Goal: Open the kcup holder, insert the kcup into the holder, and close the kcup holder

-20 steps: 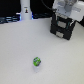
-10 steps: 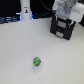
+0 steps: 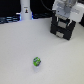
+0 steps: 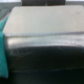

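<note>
The kcup (image 3: 36,61) is a tiny bright-green pod lying on the white table, near the front and towards the exterior view's left. The kcup holder (image 3: 62,29) is a black boxy unit at the back on the exterior view's right; its front shows two recesses and looks closed. My gripper (image 3: 64,18) is white and hangs right over the holder's top, far from the kcup. Its fingers are too blurred to tell whether they are open or shut. The wrist view shows a close, blurred view of the holder (image 4: 45,57), its pale grey top above its black front, with no fingers in it.
A white upright object (image 3: 25,10) stands at the back on the exterior view's left, with dark clutter behind it. The white table (image 3: 20,45) spreads between the kcup and the holder. A teal patch (image 4: 3,47) shows in the wrist view.
</note>
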Motion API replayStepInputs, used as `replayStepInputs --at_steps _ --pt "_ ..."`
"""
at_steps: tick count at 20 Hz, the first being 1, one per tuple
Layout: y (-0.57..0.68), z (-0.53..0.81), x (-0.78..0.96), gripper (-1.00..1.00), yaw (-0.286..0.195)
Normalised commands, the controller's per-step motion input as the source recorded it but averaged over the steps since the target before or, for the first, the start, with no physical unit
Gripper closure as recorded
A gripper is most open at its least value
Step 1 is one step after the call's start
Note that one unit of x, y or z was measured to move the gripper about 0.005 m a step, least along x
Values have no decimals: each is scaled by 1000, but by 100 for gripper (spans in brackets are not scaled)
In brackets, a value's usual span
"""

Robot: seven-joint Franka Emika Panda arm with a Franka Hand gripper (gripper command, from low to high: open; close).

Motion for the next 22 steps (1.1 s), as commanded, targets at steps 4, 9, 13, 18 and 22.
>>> replayStepInputs --at_steps 4,9,13,18,22 --pt "-131 160 702 100 -60" --pt "-208 180 845 100 -71" --pt "-255 134 939 100 -83" --pt "-254 139 937 100 -84" --pt "-288 194 933 100 -94"
